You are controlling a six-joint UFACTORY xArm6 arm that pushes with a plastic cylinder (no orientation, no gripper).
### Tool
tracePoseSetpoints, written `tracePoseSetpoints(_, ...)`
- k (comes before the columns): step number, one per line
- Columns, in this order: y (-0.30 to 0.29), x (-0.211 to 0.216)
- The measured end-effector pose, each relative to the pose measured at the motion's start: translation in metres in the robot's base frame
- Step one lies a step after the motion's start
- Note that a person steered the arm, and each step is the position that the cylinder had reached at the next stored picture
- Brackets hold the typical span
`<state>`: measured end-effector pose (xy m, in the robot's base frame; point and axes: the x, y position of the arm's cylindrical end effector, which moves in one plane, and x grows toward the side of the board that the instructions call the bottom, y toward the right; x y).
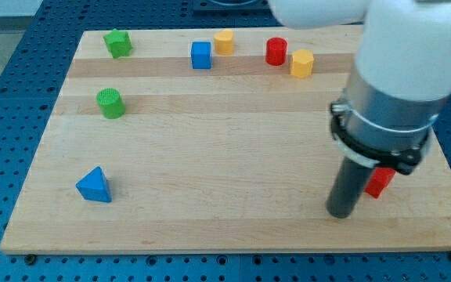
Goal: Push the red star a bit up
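A red block, most likely the red star (380,182), lies near the board's right edge, low in the view. The arm hides most of it, so its shape cannot be made out. My tip (340,213) rests on the board just to the left of it and slightly lower. Whether they touch cannot be told.
Wooden board (210,157). Along the top: green star (118,43), blue cube (201,55), yellow heart (224,41), red cylinder (276,51), yellow hexagonal block (301,63). A green cylinder (110,103) is at the left, a blue triangle (94,186) at the lower left.
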<state>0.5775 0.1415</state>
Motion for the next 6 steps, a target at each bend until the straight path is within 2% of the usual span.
tracePoseSetpoints(2, 0.042, 0.0)
tracePoseSetpoints(6, 0.051, -0.039)
